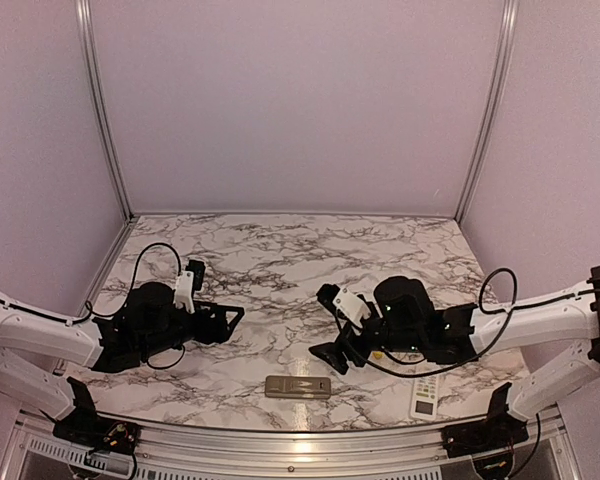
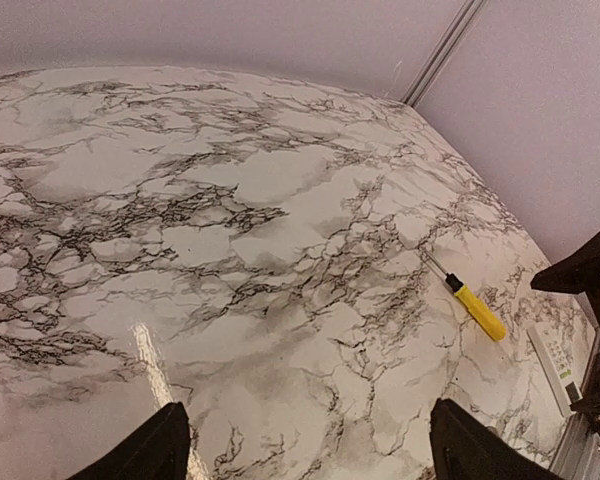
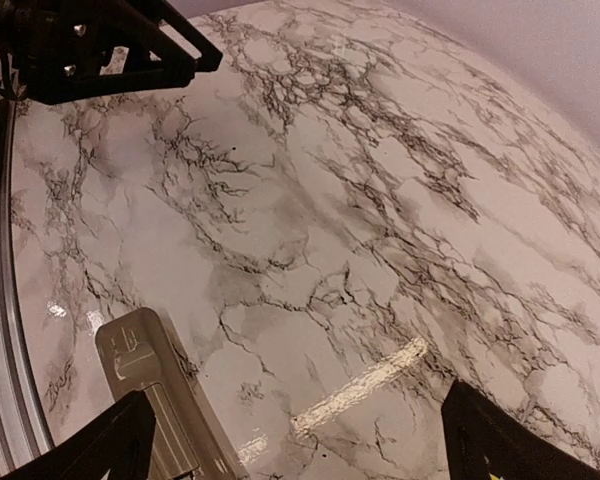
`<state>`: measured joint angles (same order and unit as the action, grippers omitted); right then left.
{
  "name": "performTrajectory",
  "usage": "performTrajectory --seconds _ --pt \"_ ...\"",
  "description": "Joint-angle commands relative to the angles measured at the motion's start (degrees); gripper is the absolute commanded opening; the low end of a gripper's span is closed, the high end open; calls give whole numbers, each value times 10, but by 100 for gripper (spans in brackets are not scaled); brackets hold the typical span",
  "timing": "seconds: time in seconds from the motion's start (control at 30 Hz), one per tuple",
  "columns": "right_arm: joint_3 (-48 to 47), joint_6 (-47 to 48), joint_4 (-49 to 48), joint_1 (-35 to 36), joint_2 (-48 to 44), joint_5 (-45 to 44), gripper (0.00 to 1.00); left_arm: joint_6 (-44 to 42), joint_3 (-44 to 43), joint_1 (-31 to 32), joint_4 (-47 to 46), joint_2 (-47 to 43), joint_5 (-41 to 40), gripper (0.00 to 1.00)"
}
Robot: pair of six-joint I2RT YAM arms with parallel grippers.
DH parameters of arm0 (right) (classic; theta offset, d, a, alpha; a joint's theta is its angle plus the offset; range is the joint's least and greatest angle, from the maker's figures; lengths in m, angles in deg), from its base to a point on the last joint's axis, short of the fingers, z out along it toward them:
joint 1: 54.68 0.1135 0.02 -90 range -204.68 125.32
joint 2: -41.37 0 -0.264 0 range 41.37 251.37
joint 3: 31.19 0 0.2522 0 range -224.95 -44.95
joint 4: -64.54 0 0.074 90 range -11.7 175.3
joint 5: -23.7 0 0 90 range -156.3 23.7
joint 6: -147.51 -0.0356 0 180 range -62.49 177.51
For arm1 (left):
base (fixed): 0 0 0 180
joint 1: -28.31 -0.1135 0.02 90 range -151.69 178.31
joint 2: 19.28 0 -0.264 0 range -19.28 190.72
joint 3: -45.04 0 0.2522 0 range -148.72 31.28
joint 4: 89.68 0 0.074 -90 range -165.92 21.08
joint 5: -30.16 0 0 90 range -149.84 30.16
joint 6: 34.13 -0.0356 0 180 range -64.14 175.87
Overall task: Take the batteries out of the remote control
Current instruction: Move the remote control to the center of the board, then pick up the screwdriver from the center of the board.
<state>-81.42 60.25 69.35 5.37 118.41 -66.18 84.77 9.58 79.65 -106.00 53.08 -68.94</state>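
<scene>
1. At the bottom centre of the top view, a grey remote (image 1: 298, 387) lies flat on the marble table (image 1: 280, 255), close to the near edge and lengthwise along it. It lies between the two arms and neither touches it. In the right wrist view it sits at the lower left, back side up. Whether batteries are inside cannot be told.
2. To the lower right of the top view, a white remote (image 1: 425, 397) with buttons lies face up beneath the right arm, near the same edge.
3. Toward the middle of the frame, the right gripper (image 1: 323, 325) points left. Its jaws stand wide apart with only bare marble between them.
4. A yellow-handled screwdriver (image 2: 477, 310) lies on the table at the right of the left wrist view, just beyond the white remote.
5. Left of centre in the top view, the left gripper (image 1: 230, 325) points right toward the other. Its jaws are also apart and hold nothing.
6. Beyond both grippers the marble runs bare to the pale walls (image 1: 300, 100) filling the upper frame.
</scene>
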Motion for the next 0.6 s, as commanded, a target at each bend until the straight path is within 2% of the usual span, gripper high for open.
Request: performTrajectory --seconds 0.0,0.17,0.33,0.5,0.57 --pt "11 -108 27 4 -36 -64 97 -25 11 2 -46 11 -2 86" --pt "34 -162 32 4 -65 -52 94 -43 33 3 -90 18 18 86" --pt "47 -202 56 4 -95 -116 93 -59 53 4 -137 34 38 86" --pt "70 -182 45 4 -121 -60 91 -80 61 11 -165 49 46 85" --pt "73 -191 61 4 -128 -87 93 -93 66 13 -182 57 50 85"
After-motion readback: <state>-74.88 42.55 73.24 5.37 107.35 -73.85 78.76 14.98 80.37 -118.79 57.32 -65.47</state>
